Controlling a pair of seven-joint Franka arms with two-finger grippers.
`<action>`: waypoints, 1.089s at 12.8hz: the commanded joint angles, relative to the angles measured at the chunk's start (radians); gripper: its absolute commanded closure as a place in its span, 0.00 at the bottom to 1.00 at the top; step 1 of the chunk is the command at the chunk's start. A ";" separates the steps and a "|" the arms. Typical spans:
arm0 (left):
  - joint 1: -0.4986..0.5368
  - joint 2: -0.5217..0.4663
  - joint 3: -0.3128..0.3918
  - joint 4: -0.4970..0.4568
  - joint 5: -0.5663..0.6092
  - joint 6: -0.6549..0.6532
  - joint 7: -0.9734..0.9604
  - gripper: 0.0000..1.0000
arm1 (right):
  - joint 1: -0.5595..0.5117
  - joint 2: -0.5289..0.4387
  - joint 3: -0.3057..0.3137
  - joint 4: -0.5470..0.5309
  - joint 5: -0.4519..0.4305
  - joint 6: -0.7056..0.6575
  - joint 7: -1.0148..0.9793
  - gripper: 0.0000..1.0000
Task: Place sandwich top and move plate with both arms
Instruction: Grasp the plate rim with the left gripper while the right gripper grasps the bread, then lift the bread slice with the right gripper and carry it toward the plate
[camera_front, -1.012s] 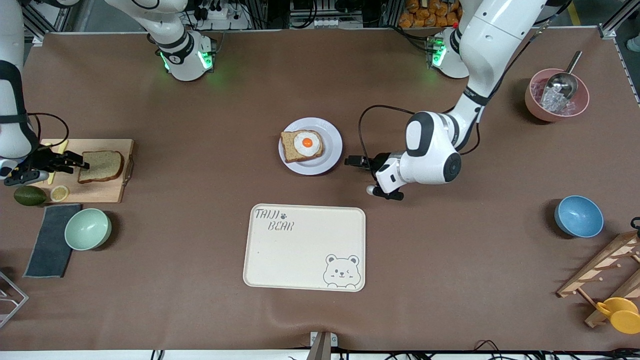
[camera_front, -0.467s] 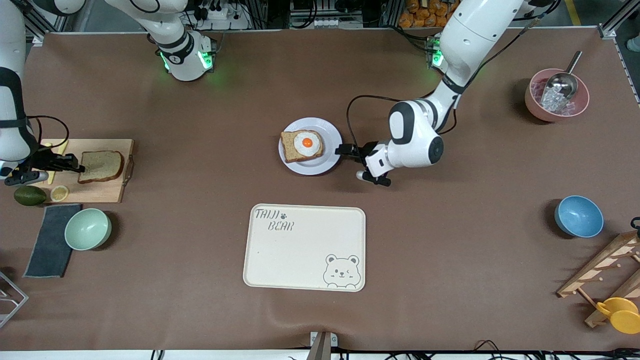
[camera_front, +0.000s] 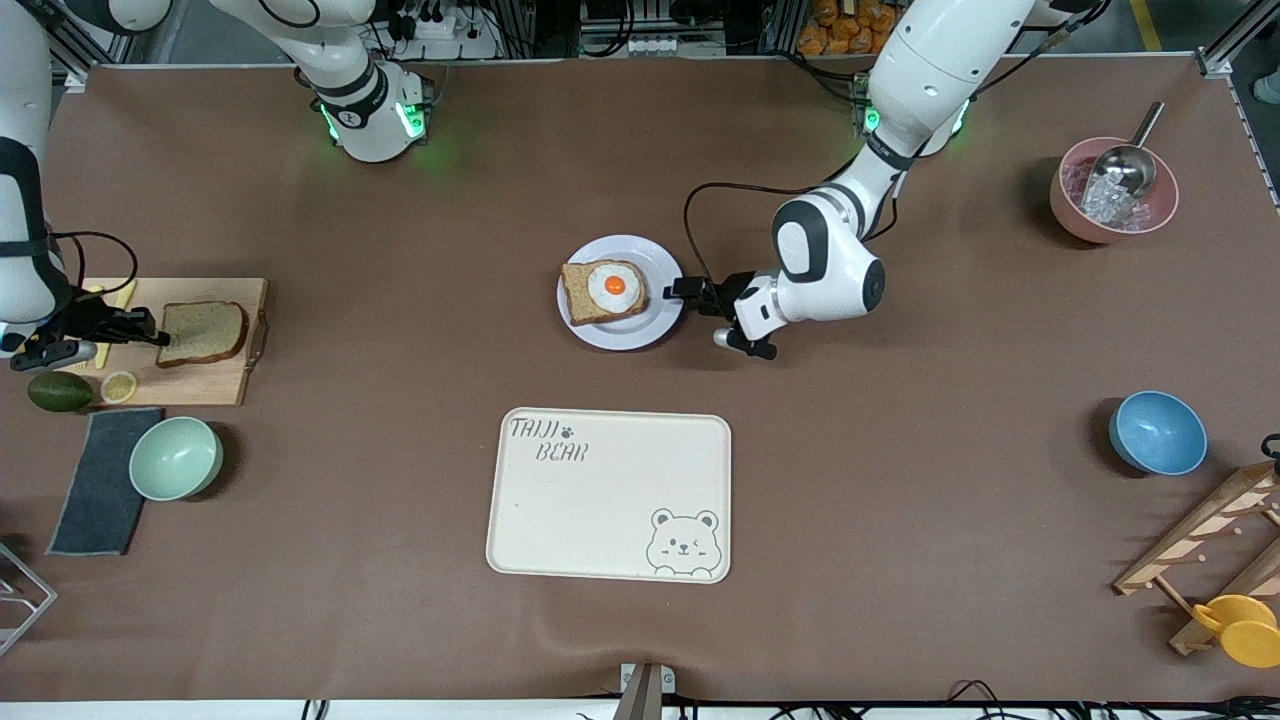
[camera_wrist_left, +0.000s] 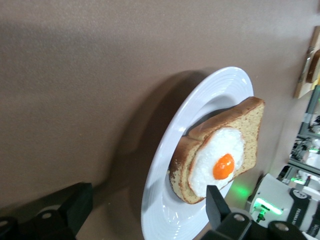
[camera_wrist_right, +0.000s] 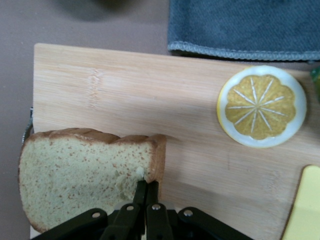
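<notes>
Only right wrist view shows right gripper (camera_wrist_right: 145, 186) pinching sandwich top (camera_wrist_right: 82, 172) (crust edge).

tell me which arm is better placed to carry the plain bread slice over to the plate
Right: the right gripper is already shut on the sandwich top on the cutting board. The left gripper waits open at the plate rim.
</notes>
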 joint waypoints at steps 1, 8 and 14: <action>-0.024 -0.017 0.002 -0.032 -0.142 0.017 0.087 0.00 | 0.001 0.021 0.005 0.116 0.038 -0.199 0.072 1.00; -0.061 0.000 0.003 -0.032 -0.321 0.017 0.197 0.00 | 0.072 0.012 0.004 0.331 0.029 -0.638 0.381 1.00; 0.008 -0.015 0.006 -0.033 -0.320 0.021 0.205 0.00 | 0.227 -0.045 0.101 0.352 0.113 -0.688 0.645 1.00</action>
